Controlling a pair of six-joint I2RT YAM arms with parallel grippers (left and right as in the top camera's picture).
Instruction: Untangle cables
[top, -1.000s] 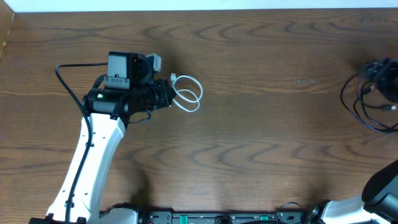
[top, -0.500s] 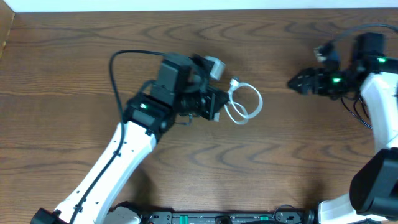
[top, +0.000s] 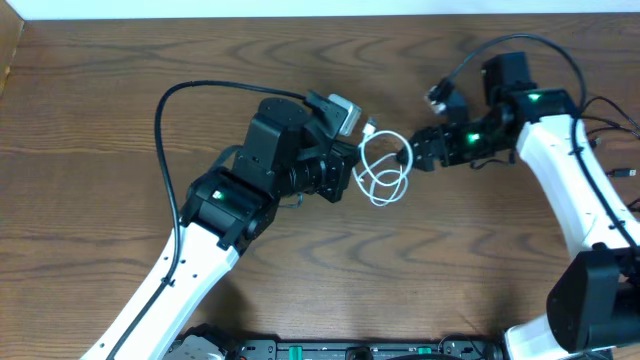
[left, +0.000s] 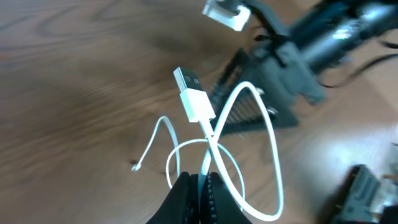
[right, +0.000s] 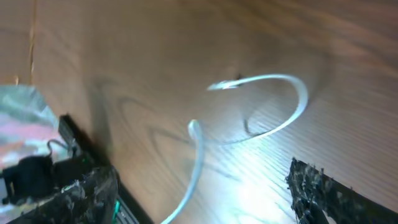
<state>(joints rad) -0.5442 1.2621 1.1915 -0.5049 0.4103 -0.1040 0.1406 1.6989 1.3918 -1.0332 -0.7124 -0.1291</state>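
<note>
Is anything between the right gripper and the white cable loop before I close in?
Nothing visible does. The white cable, pinched in the shut left gripper, loops directly ahead of the open right gripper, with only open space between them.
</note>
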